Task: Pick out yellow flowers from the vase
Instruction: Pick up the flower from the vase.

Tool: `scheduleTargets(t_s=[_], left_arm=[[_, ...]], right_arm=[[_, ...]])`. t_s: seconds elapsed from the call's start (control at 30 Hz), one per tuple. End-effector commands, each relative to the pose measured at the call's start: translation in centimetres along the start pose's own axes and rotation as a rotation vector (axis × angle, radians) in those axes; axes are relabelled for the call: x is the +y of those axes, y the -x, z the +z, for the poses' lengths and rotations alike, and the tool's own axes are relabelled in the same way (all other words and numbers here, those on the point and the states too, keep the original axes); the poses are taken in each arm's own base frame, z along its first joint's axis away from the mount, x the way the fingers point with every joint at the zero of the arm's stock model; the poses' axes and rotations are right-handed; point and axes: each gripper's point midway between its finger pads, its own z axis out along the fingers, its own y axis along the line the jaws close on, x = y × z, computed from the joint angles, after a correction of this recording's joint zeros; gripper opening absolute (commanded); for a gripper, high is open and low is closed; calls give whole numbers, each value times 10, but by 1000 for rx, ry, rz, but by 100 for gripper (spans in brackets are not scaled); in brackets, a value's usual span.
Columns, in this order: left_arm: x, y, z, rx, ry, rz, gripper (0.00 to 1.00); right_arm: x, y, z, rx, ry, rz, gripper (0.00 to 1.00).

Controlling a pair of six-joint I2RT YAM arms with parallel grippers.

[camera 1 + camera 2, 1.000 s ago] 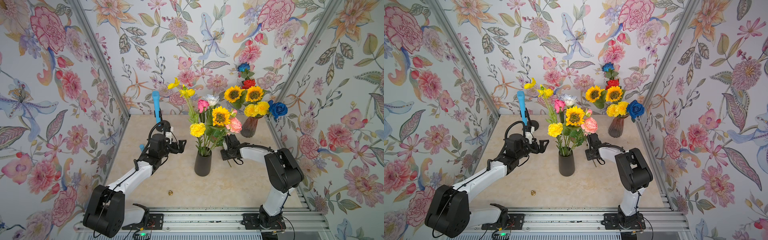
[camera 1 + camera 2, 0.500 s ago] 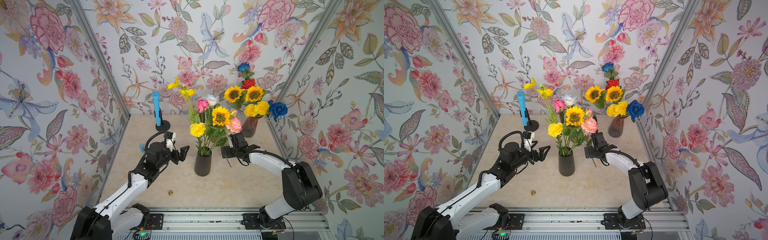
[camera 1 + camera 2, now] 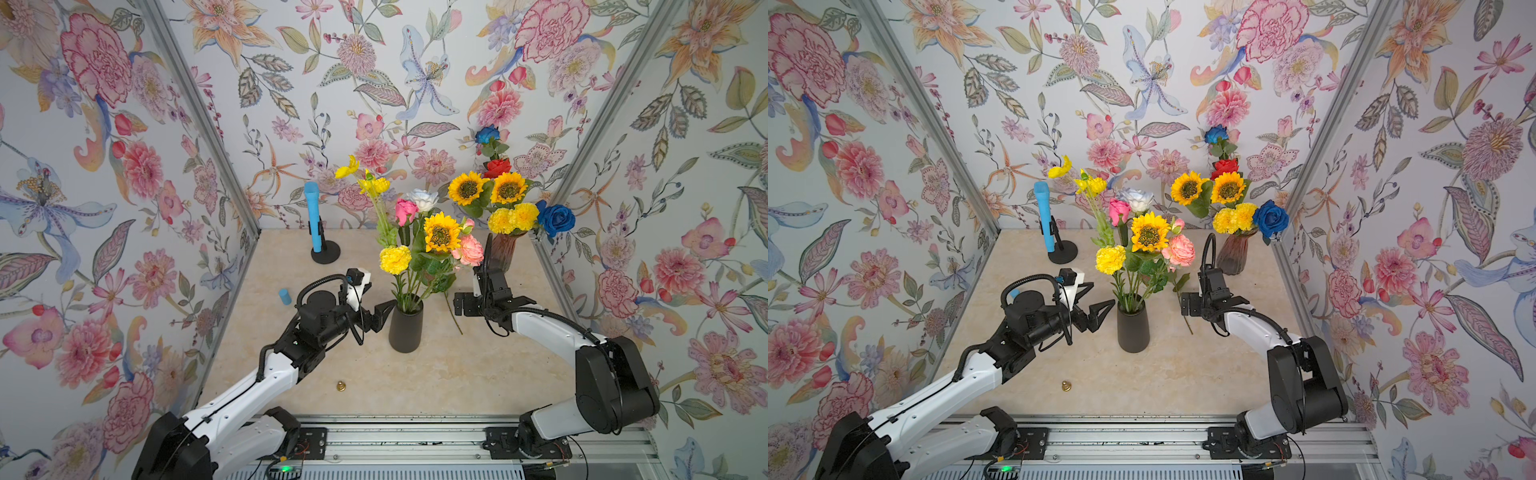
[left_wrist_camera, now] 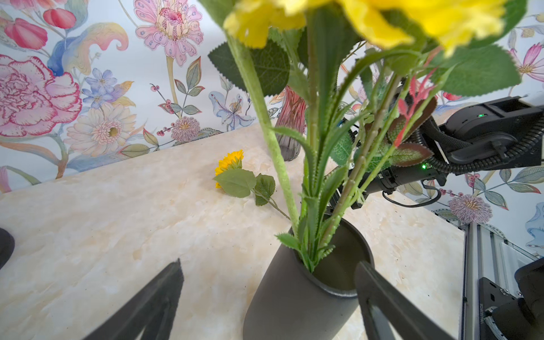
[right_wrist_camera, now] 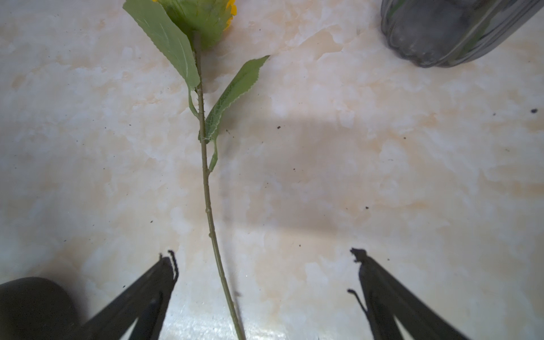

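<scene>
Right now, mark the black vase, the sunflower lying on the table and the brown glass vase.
black vase (image 3: 406,330): in a top view, middle of its body.
sunflower lying on the table (image 4: 230,160): left wrist view, its yellow head.
brown glass vase (image 3: 1232,257): in a top view, its ribbed belly.

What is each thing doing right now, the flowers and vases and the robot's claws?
black vase, upright, with yellow flowers inside.
loose sunflower, lying flat on the table, out of the vase.
glass vase, upright at the back, full.
blue tube, standing upright.
left gripper, open, at the black vase's rim.
right gripper, open, over the loose sunflower's stem, not gripping it.
</scene>
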Motion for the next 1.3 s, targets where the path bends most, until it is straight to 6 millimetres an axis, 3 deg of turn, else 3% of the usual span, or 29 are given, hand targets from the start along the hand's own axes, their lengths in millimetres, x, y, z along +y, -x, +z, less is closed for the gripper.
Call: scheduleTargets(t_s=[0.0,0.5,0.67,0.97,1.27], left_arm=[[-14,30,4,-71,-57,51,89],[-18,48,24,-127,-74,64,81],[-19,52,28,-134,-86,61,71],[-21,47,34,-117,-99,53,44],[-21,46,29,-106,-93,57,23]], right_arm=[[2,5,-4,-31,26,35,100],[-1,8,-9,-57,47,59,100],[-3,8,-8,-56,47,67,100],[-4,8,-8,-61,48,71,100],[-4,9,-8,-63,52,73,100]])
